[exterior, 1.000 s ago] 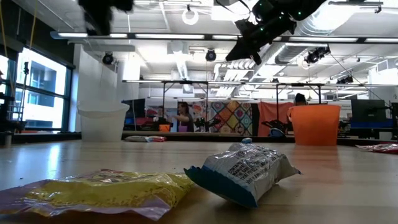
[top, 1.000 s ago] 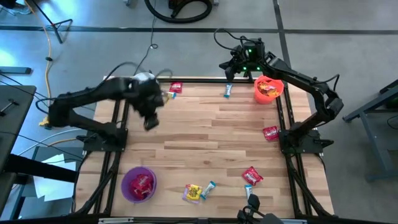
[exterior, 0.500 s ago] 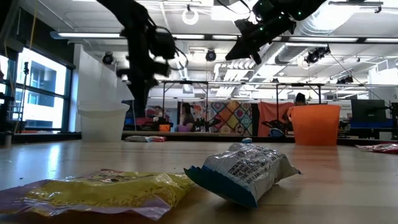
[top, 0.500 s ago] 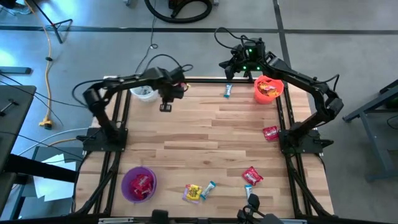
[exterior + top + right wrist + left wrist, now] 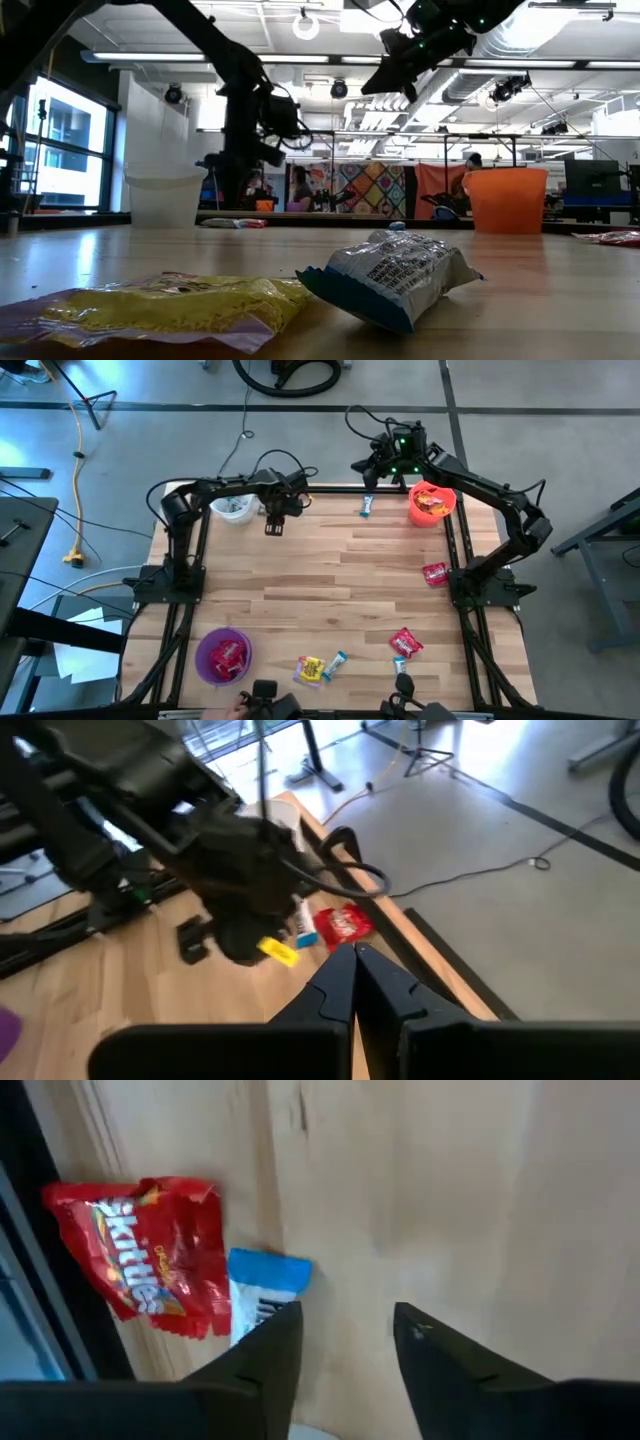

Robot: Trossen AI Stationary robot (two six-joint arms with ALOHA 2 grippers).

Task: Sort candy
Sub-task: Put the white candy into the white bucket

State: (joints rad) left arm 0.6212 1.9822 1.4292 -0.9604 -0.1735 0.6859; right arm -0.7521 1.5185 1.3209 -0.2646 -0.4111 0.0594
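Note:
The candy lies scattered on the wooden table (image 5: 330, 575). A red pack (image 5: 140, 1255) and a light-blue piece (image 5: 262, 1280) lie at the far edge beside the white bucket (image 5: 232, 508). My left gripper (image 5: 272, 526) hovers open by them; in the left wrist view one finger (image 5: 272, 1345) stands just in front of the blue piece. My right gripper (image 5: 370, 475) is shut and raised over the far edge, near another blue piece (image 5: 367, 507) and the orange bucket (image 5: 431, 503).
A purple bucket (image 5: 222, 656) with red packs stands near left. Red packs (image 5: 435, 572) (image 5: 405, 642) lie at the right, and a yellow pack (image 5: 310, 670) and a blue one (image 5: 338, 660) near the front edge. Bare wood fills the middle.
My left arm has swung from beside the white bucket toward the table's far edge and to the right, and its gripper now hangs over the candy by that bucket. My right arm has kept still.

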